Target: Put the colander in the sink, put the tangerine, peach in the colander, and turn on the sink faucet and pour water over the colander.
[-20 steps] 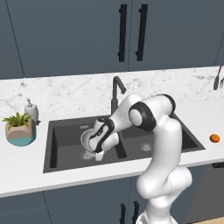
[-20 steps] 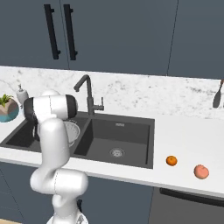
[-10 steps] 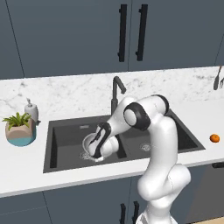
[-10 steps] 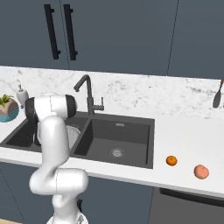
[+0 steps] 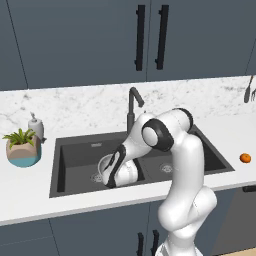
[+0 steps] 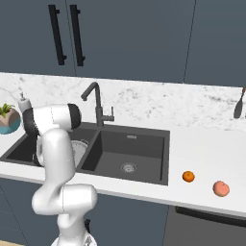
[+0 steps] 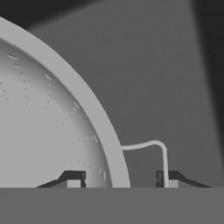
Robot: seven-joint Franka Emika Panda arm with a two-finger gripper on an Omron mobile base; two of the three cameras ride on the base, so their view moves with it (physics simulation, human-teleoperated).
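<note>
Counts: 1 colander (image 5: 120,172) in 1 sink (image 5: 80,150) w/ 2 basins, 1 faucet (image 5: 132,102), 1 tangerine (image 6: 189,176), 1 peach (image 6: 221,188), 1 plant pot (image 5: 22,152), 1 soap bottle (image 5: 35,125), 4 cabinet handles (image 5: 150,37).

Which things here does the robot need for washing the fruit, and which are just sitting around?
Needed for the job:
- silvery perforated metal colander, in the left basin
- dark charcoal double-basin sink
- tall dark grey faucet
- small bright orange tangerine
- pale yellow-pink peach

Just sitting around:
- white soap dispenser bottle
- teal-and-tan plant pot
</note>
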